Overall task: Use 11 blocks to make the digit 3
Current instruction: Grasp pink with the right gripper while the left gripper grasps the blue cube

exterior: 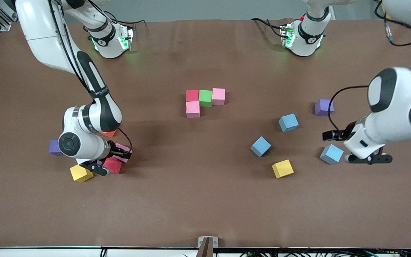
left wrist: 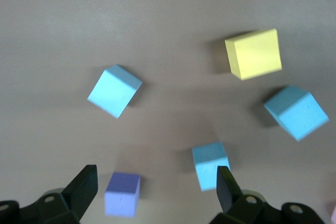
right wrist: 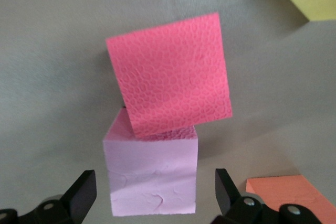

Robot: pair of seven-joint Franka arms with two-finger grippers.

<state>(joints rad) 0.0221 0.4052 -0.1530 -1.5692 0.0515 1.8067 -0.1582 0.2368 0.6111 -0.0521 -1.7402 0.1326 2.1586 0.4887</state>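
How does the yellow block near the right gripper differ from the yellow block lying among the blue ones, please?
The yellow block by the right gripper sits beside a red block at the right arm's end; the other yellow block lies apart toward the left arm's end, near three light blue blocks. The first is partly hidden by the right gripper; the second is fully visible. Both look alike in size and rest loose, outside the started figure.

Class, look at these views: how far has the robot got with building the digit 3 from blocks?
Done: four blocks touch mid-table, a red, green and pink row with a pink one below the red. In hand: nothing gripped; the open right gripper is low over a red block. The open left gripper hovers beside a blue block. Left: seven blocks.
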